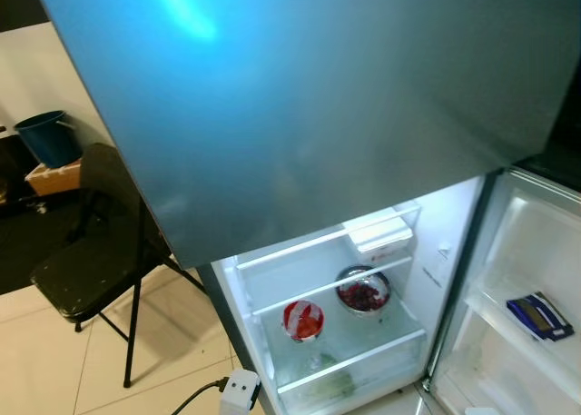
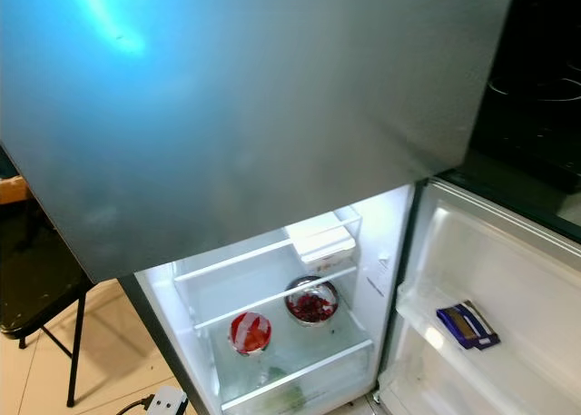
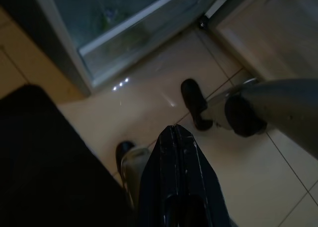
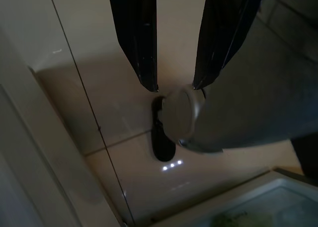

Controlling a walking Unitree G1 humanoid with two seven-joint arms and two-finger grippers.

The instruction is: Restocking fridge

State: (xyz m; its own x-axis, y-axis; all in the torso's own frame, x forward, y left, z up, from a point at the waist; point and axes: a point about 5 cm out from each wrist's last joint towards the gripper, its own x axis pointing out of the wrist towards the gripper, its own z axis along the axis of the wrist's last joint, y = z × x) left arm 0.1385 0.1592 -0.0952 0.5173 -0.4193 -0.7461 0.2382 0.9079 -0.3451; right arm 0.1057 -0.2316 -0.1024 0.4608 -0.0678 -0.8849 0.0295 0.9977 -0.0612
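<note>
No legible text; label on white box (image 1: pixel 383 236) and blue packet (image 1: pixel 539 315) too blurred.

Fridge (image 1: pixel 272 115) open, lit inside; red-lidded container (image 1: pixel 303 320) and bowl of red fruit (image 1: pixel 363 292) on bottom shelf; blue packet (image 1: pixel 538 315) in door rack.
</note>
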